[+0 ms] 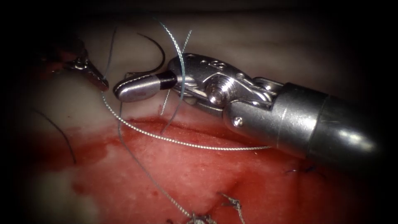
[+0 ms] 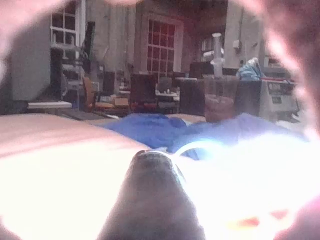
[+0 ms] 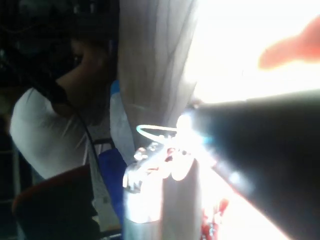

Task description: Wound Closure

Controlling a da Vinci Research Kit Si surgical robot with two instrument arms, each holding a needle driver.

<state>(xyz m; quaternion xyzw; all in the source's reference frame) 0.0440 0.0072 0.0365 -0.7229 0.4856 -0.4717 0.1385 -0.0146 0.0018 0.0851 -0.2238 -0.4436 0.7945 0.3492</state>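
The right tool [image 1: 137, 87] comes in from the right and lies low and nearly flat over the tissue [image 1: 199, 166]. Its jaws are closed together on the needle [image 1: 155, 52], near the needle's back end. The needle curves up and away above the jaws, out in the air and not in the tissue, so I think it is kept clear of the cut [image 1: 182, 126].

The left tool [image 1: 93, 74] sits at the left, pointing down and right. Its jaws look pinched on the thread [image 1: 166, 139], but it is dark there, so I am not sure. The thread runs across the red fluid [image 1: 95, 149] along the cut, slack in a loose curve.
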